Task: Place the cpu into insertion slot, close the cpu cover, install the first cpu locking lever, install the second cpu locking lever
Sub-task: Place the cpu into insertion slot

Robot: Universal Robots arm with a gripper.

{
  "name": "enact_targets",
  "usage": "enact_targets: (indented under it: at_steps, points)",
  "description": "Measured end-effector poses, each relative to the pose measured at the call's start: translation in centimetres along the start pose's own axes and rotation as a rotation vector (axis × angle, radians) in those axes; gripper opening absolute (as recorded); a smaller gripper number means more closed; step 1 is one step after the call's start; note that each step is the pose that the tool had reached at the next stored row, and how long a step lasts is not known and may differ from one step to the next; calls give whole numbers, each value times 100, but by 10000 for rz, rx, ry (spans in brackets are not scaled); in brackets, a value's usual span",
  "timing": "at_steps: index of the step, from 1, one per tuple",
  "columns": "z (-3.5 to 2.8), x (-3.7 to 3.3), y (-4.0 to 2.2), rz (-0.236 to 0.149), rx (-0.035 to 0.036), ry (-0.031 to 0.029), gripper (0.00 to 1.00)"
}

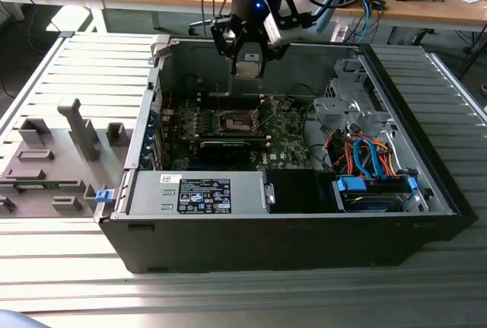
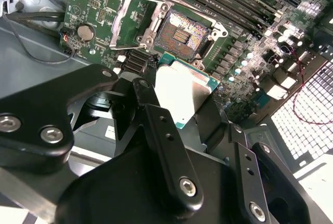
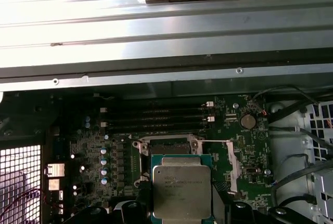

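Claw (image 1: 249, 67) sits at upper centre of the exterior view, hanging over the open computer case (image 1: 304, 240). The case stands on the slatted counter (image 1: 68, 282). Claw is pinching the cpu (image 2: 183, 91) by two opposite edges, and its silver top shows in the first wrist view. The cpu is held in the air, clear of the green board (image 1: 288, 126). Insertion slot (image 2: 182, 36) lies bare, contacts exposed. Cpu cover (image 2: 154, 23) is swung open just beside the slot, with board showing through its window.
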State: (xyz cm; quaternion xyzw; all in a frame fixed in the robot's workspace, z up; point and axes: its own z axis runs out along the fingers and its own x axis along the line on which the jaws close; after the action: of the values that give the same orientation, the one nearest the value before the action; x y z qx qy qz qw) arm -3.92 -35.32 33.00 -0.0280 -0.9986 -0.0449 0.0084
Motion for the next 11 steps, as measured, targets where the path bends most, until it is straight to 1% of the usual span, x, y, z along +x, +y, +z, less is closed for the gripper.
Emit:
enact_targets:
  at_steps: [11]
  points:
    - [1,0,0,67,-1,-6,54]
